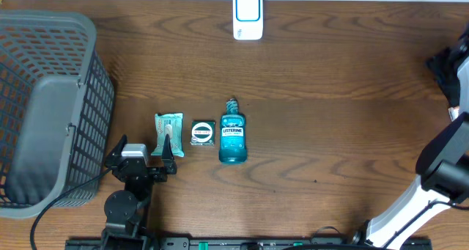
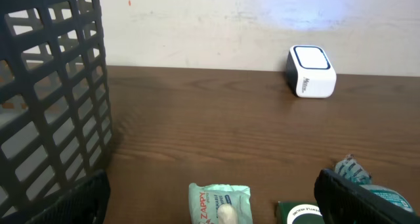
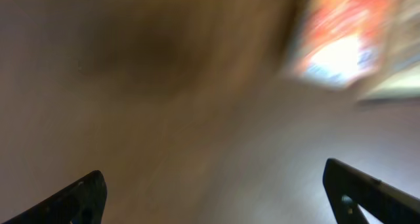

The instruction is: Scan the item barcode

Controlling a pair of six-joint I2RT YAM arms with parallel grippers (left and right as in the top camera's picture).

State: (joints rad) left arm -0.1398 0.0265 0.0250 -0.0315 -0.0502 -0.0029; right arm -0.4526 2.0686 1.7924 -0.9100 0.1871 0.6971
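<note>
Looks like a robotics lab bench dressed as a shop checkout. Dark wood-grain table point(image 1: 330, 133) against a plain white wall point(image 2: 197, 20); black robot arm point(image 1: 126, 195) mounted on a rail point(image 1: 242, 243) along the bottom edge. Shop props laid out: white barcode scanner point(image 1: 248, 15) at top centre, grey mesh basket point(image 1: 99, 111) at left, Listerine bottle point(image 1: 232, 135), green packet point(image 1: 168, 133) and small dark pack point(image 1: 202, 132) in a row mid-frame.
</note>
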